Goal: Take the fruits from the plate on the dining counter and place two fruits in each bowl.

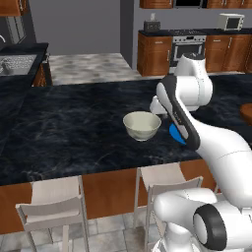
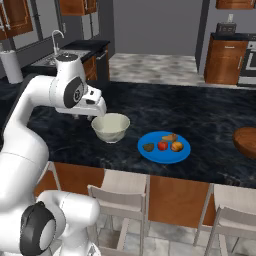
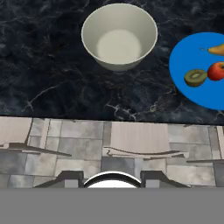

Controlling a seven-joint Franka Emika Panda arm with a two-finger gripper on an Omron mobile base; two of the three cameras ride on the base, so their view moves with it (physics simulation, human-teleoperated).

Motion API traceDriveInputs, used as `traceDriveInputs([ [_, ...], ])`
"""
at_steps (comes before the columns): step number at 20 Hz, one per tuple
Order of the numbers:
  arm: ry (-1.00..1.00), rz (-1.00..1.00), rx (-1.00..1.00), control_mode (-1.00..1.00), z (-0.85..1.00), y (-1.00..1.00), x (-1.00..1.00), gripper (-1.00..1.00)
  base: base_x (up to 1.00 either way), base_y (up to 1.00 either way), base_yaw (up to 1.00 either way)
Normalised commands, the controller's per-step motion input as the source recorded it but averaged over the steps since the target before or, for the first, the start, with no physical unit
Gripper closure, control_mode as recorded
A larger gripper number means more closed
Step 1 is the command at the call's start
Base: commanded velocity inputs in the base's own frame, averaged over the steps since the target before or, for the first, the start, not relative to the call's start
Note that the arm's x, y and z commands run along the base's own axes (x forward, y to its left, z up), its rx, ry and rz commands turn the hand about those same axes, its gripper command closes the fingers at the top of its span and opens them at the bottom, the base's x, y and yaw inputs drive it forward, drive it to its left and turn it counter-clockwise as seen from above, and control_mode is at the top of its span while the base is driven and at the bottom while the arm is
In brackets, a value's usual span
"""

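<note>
A cream-white bowl [image 2: 110, 126] [image 1: 141, 125] [image 3: 119, 37] stands empty on the black marble dining counter [image 2: 200, 110]. Right of it lies the blue plate [image 2: 165, 156] [image 3: 192, 94] with the fruits on it: a dark green one [image 2: 148, 147] [image 3: 195, 77], a red one [image 2: 162, 145] [image 3: 216, 71], an orange one [image 2: 176, 146] and a tan pear-shaped one [image 2: 170, 137] [image 3: 216, 49]. My gripper [image 3: 112, 177] hangs above the counter's front edge, in front of and higher than the bowl. Its tips stand apart with nothing between them. The arm hides most of the plate [image 1: 176, 133] in the left base view.
A brown round wooden thing [image 2: 246, 141] [image 1: 247, 113] sits at the counter's right end. Pale stools [image 1: 54, 202] [image 2: 120, 195] stand under the front edge. A sink [image 1: 15, 63] is at the far left; cabinets and a stove [image 1: 189, 44] line the back wall.
</note>
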Motion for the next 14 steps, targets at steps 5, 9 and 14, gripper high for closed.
traceDriveInputs([
  [5,0.02,-0.06,0.0,-1.0,-0.15,-0.05,0.12,-1.0,0.0,0.0,0.0],
  [9,-0.11,-0.09,0.05,-1.0,-0.14,-0.45,0.0,-1.0,0.0,0.0,0.0],
  [14,-0.11,-0.08,0.17,-1.0,0.0,-1.0,0.0,-1.0,0.0,0.0,0.0],
])
